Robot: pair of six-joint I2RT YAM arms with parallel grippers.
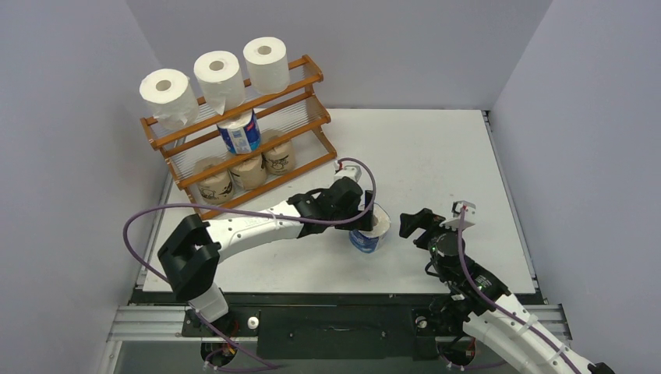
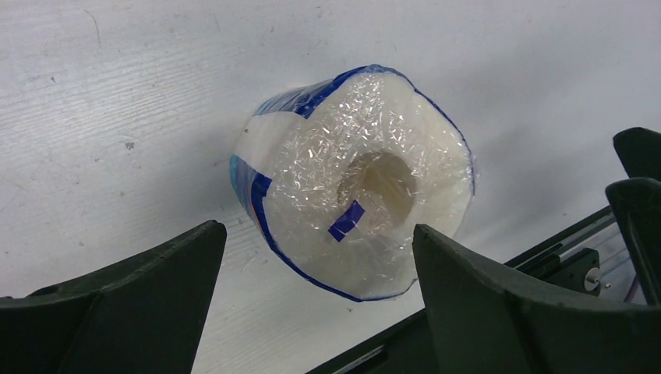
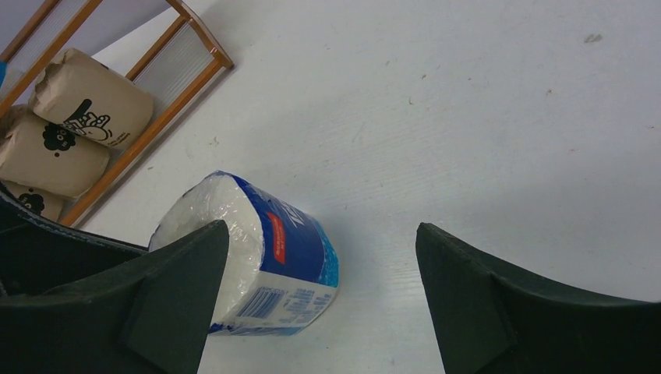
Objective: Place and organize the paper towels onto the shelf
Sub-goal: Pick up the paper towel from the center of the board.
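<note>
The white surface (image 1: 436, 156) carried the shelf (image 1: 321, 109) at its far left. The one blue roll (image 1: 370, 231) off it stood near the front. My left hand (image 2: 316, 232) hung spread astride it, and my right hand (image 3: 321, 230) was spread alongside. I'd centre the roll, then squeeze evenly.

A white table (image 1: 436, 156) is lying flat, its wood-grained top showing faint scuffs and a small dark speck (image 3: 592, 37). Pale grey panels are standing around the table: a left wall (image 1: 62, 117), a back wall (image 1: 351, 39) and a right wall (image 1: 592, 117). A black plate (image 1: 335, 335) and a silver rail (image 1: 148, 323) are running along the table's near edge.
</note>
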